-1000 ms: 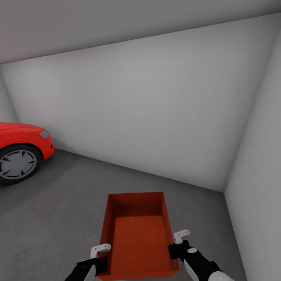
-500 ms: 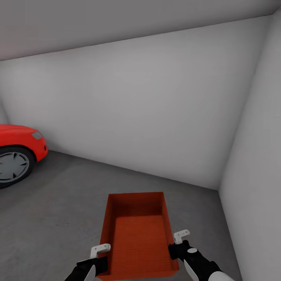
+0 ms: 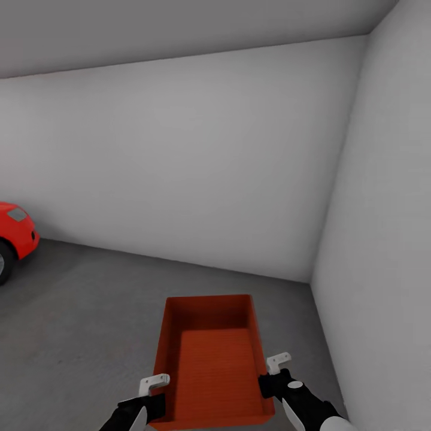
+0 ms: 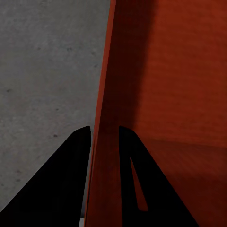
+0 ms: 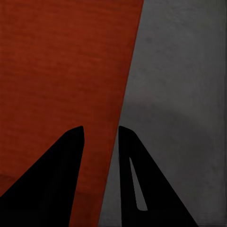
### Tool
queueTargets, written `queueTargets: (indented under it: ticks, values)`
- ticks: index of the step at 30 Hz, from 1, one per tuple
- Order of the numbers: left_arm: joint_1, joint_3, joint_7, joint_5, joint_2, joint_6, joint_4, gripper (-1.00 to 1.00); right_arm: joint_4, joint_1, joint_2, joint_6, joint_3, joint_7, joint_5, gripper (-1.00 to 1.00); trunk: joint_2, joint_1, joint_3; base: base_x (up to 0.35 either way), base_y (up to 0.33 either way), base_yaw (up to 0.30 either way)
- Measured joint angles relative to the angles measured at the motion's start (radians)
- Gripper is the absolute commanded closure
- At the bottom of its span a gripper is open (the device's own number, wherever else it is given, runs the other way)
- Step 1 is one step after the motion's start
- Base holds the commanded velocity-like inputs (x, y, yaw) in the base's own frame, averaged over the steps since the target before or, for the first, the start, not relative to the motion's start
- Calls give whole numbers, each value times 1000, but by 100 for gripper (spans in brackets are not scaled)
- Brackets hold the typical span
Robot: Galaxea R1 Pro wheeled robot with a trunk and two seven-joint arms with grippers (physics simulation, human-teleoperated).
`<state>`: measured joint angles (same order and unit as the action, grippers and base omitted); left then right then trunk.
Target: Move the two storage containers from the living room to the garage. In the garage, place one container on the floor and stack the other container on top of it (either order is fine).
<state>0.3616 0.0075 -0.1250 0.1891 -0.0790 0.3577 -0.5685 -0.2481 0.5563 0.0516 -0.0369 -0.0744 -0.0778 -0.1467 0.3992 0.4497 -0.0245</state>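
Head view: container (image 3: 209, 359) faces bare wall (image 3: 179, 167); red car (image 3: 15, 230) far left.

Black fingers (image 5: 66, 175) astride container wall (image 5: 111, 142)

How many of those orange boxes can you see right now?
1. A single storage container is carried in front of the robot over the garage floor, left hand and right hand each pinching a side wall. A second may be out of frame.
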Motion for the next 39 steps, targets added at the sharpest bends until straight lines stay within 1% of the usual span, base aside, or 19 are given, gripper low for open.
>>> queueTargets:
  ticks: [5,27,39]
  values:
    - [0,0,0,0,0,0,0,100,0,0,0,0,0,0,0,100,0,0,0,0,0,-64]
    - [0,0,0,0,0,0,0,100,-1,0,0,-1,0,0,-1,100,0,0,1,0,0,-3]
    - [0,0,0,0,0,0,0,100,0,0,0,0,0,0,0,100,0,0,12,0,0,-103]
